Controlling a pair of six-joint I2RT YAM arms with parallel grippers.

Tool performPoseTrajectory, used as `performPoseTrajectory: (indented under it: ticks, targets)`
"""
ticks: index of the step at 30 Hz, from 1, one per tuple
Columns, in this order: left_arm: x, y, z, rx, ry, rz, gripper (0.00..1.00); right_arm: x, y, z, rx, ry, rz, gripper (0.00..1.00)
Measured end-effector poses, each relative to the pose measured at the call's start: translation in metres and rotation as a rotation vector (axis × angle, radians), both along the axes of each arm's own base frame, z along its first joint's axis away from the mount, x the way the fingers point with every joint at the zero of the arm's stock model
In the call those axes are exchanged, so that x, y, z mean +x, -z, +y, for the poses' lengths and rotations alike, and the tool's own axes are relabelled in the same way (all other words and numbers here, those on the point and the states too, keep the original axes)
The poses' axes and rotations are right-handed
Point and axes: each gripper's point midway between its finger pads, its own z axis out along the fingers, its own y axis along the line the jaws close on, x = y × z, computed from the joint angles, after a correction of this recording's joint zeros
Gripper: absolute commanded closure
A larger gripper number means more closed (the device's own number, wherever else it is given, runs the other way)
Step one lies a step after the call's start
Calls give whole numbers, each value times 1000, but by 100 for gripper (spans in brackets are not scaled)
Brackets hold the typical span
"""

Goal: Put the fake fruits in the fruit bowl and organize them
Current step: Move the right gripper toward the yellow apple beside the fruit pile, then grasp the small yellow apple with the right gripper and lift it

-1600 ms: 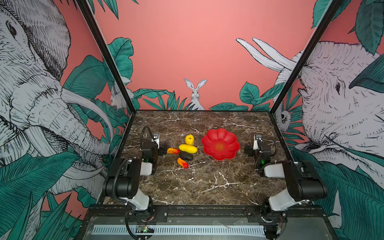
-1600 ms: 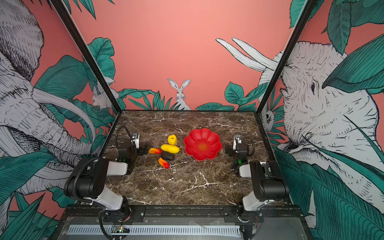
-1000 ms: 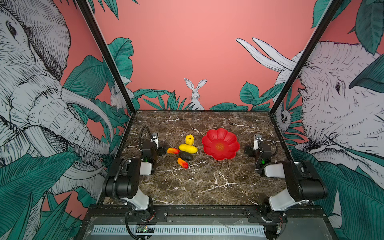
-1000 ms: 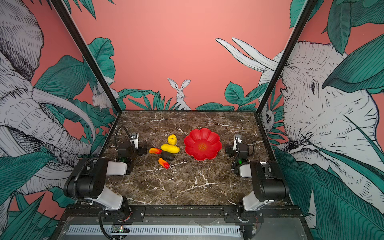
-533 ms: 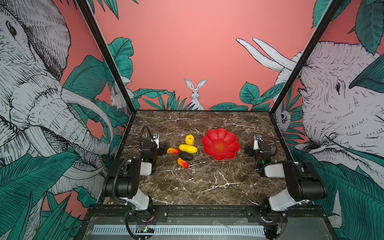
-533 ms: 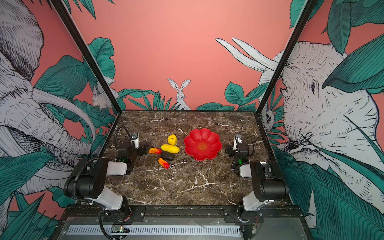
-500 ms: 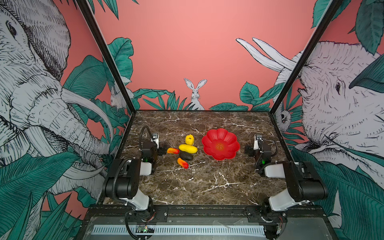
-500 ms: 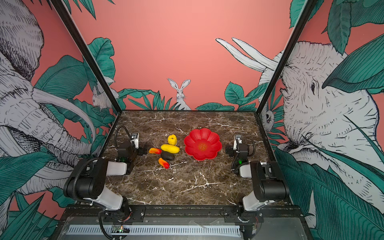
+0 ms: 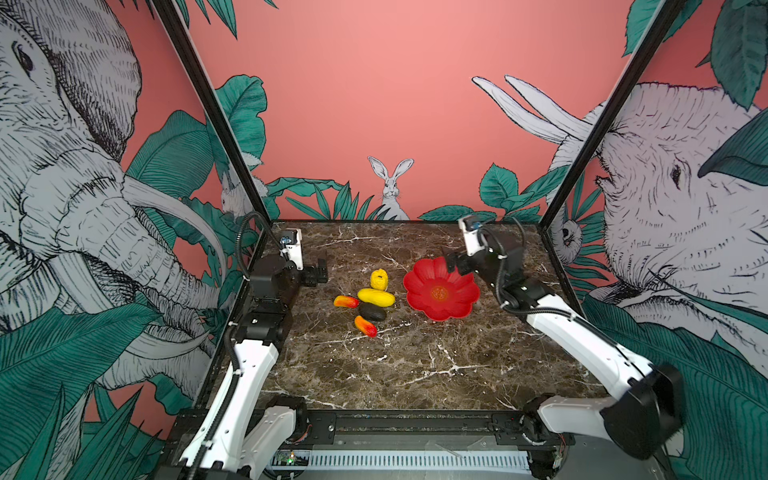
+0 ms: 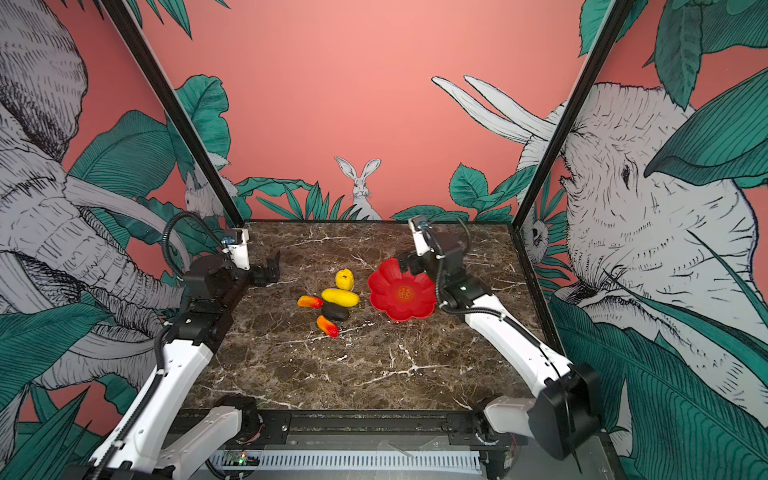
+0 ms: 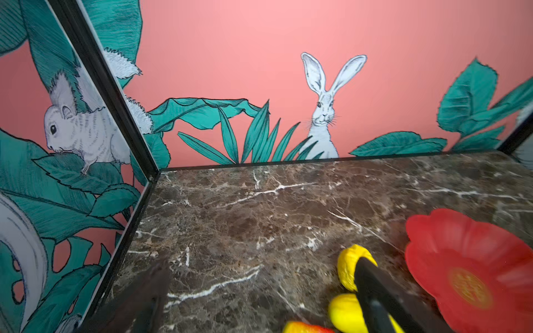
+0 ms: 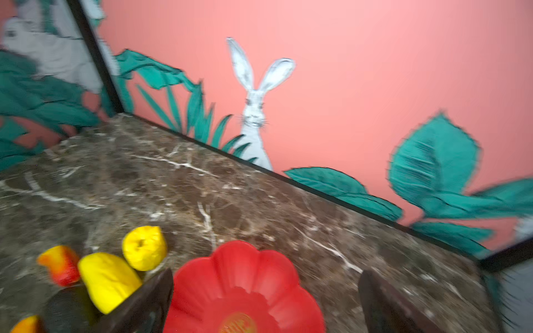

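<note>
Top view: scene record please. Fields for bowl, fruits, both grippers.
bowl: fruit bowl, empty, on marble table
fruits: five, all on table, clustered left of bowl
yellow: bumpy yellow fruit farthest back; long yellow fruit in front of it
black: black oval, just in front of long yellow fruit
orange-red: left orange-red fruit; near orange-red fruit
left: left gripper open, empty
right: right gripper open, empty, at bowl's far rim

Glossy red plastic fruit bowl [image 9: 420, 283]; polished brown marble-look table [image 9: 415, 365]; bumpy yellow fruit [image 9: 379, 279], smooth long yellow fruit [image 9: 376, 297], seemingly matt black oval [image 9: 372, 311].
</note>
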Motion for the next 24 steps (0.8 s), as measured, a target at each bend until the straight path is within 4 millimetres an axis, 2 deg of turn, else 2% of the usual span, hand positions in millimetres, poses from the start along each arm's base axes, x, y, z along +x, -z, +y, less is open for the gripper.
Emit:
performPoseTrajectory:
  ticks: [3, 8, 12, 16, 20, 24]
  targets:
    - [-25, -2, -16, 7, 115, 56, 0, 7, 35, 56, -8, -101, 147, 1]
    - [-58, 3, -32, 46, 242, 80, 0, 22, 90, 125, -39, -152, 328, 1]
    - [-74, 32, -35, 64, 276, 120, 0, 28, 120, 172, -75, -173, 404, 1]
    - [-76, 40, -36, 70, 291, 141, 0, 29, 153, 197, -99, -170, 466, 1]
    - [-79, 39, -37, 71, 298, 131, 0, 32, 185, 196, -134, -132, 531, 1]
    - [-81, 37, -37, 71, 299, 121, 0, 38, 200, 192, -153, -92, 554, 3]
